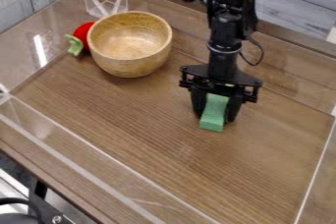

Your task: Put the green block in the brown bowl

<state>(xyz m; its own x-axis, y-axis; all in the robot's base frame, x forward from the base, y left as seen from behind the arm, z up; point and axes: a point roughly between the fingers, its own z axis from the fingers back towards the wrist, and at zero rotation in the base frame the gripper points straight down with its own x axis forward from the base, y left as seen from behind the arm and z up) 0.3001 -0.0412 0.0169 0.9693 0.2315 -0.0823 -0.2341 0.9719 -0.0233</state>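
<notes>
- The block [213, 116] lies on the table [144, 130], well right of the bowl.
- The gripper [218, 110] points straight down over it, a finger [197, 100] on each side; whether they clamp it I cannot tell.
- The bowl [129, 43] sits farther back left, a red toy [82, 36] touching its left side.

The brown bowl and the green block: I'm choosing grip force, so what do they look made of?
The brown bowl looks like turned wood, light brown with visible grain rings and thick walls, satin finish. The green block is plain matte bright green with no grain showing; painted wood, plastic or foam, the picture cannot say.
</notes>
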